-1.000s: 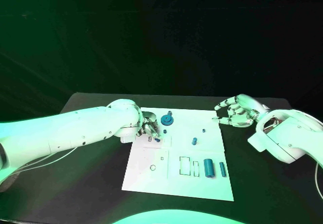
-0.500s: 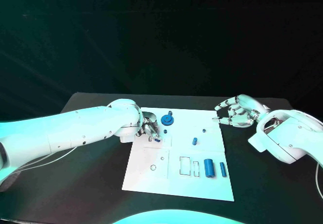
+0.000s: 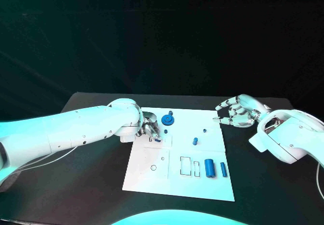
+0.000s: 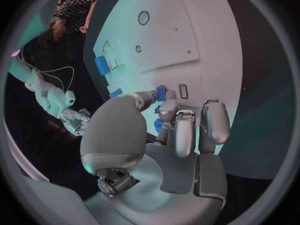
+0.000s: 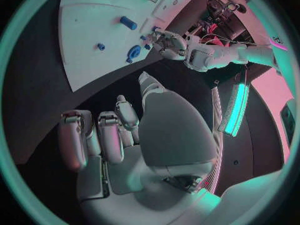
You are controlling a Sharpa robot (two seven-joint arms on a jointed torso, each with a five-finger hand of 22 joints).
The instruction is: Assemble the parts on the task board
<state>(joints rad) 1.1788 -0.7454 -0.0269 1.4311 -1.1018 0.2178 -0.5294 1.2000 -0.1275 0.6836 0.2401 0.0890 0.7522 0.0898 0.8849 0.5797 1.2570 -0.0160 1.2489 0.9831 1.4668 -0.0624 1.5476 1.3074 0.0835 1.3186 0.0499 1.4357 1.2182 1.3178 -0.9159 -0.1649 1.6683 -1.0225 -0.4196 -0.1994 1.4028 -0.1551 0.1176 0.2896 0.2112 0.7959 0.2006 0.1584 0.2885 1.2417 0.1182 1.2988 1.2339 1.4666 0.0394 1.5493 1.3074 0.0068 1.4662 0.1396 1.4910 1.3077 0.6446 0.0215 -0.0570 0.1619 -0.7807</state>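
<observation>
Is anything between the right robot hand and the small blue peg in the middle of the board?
Yes, a tiny blue part. The right robot hand hovers off the task board by its far right edge, holding nothing; the tiny part lies on the white board between it and the small blue peg.

The left hand (image 3: 150, 127) covers part of the task board (image 3: 179, 187) — a small blue part (image 4: 161, 92) at its fingertips shows only partly.

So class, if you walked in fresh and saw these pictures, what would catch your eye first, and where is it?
First the white task board in the middle of the black table, dotted with small blue parts. Next the left hand, down on the board's far left corner and pinching a small blue part in its fingertips. The right hand hangs off the board's far right corner, fingers curled and holding nothing.
</observation>
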